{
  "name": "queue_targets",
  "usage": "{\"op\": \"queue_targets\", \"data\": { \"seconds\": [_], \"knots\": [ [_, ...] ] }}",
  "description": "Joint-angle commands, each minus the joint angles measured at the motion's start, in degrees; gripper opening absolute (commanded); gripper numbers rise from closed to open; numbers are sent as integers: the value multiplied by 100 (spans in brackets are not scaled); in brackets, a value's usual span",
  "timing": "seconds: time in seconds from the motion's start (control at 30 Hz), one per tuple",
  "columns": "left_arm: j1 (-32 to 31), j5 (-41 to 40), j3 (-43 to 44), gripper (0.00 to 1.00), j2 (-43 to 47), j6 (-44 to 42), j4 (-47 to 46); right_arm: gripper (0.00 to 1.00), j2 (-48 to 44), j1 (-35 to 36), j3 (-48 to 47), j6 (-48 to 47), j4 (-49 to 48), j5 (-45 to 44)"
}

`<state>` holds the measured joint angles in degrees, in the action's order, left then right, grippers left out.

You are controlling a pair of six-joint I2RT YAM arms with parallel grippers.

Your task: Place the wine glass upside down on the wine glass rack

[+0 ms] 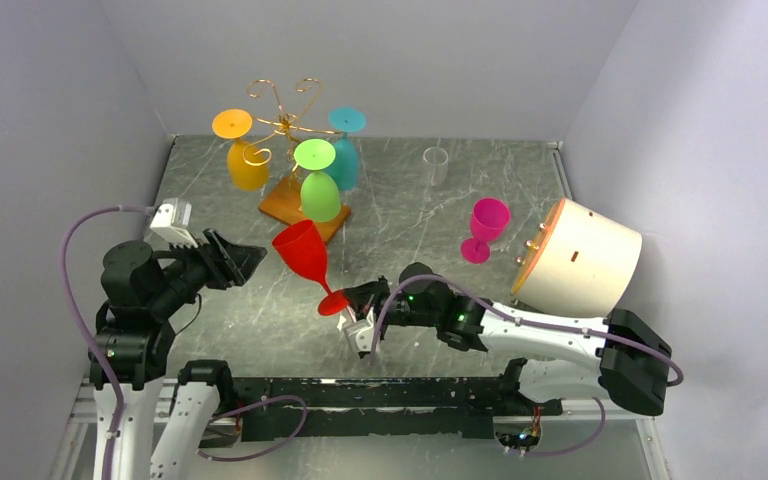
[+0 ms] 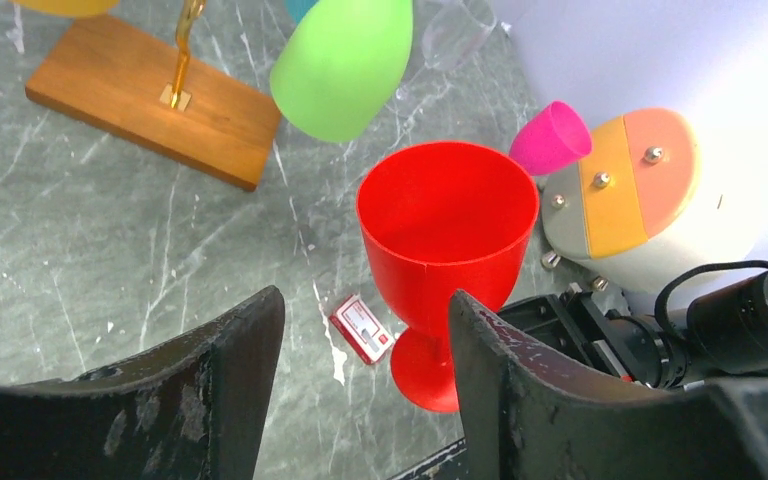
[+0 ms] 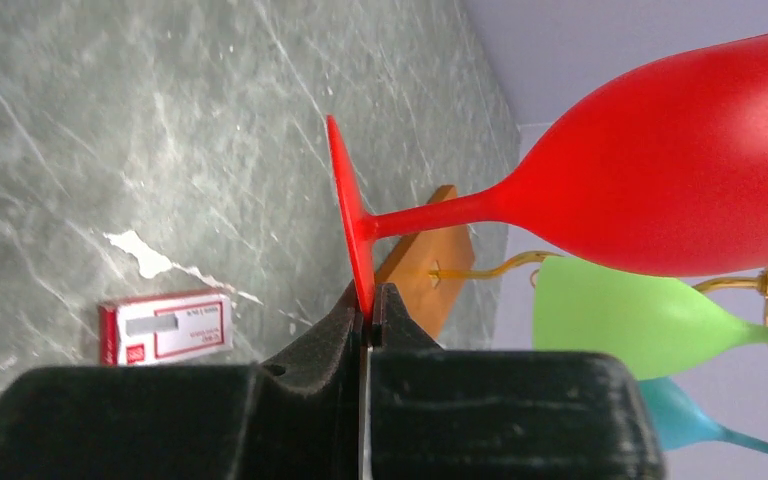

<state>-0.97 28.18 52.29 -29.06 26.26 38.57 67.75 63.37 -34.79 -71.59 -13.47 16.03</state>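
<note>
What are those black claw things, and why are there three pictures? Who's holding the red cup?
Those are two robot arms with two-finger claws called grippers. One picture looks down from above the table. The other two come from small cameras on each arm's wrist, so you see that arm's own fingers up close.

The right gripper is shut, pinching the round foot of the red wine glass. The left gripper is open, its fingers pointing towards the glass without gripping it.

On the grey marble table stands a gold wine glass rack on a wooden base. Orange, green and teal glasses already hang upside down from it. There's also a pink glass, a clear cup, a white drum-shaped thing and a little red card.
</note>
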Motion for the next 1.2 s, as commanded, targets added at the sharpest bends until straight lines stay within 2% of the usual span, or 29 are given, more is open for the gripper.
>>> {"op": "queue_targets", "data": {
  "seconds": [0.0,0.13,0.27,0.43,0.6,0.8,0.97,1.17],
  "knots": [
    [-35,-76,226,66,217,-83,-500,0,-171,-16,164,1038,-632,598],
    [-35,421,152,63,407,-233,-912,0,-174,-9,366,2300,-1543,1293],
    [-35,833,181,64,425,-338,-1099,0,-53,-2,586,4611,-2778,1100],
    [-35,1937,-124,63,403,54,-1799,0,182,-8,7,6501,-2160,577],
    [-35,2568,-397,60,452,201,-2225,0,538,-18,-444,9167,-2221,175],
    [-35,3375,-506,62,228,329,-2162,0,860,-16,-697,11471,-2442,29],
    [-39,3314,-537,64,231,169,-1744,0,774,-30,-563,12422,-2634,-417],
    [-35,3143,-682,66,364,222,-1547,0,673,-70,-477,12773,-2950,-527]
  ]
}}
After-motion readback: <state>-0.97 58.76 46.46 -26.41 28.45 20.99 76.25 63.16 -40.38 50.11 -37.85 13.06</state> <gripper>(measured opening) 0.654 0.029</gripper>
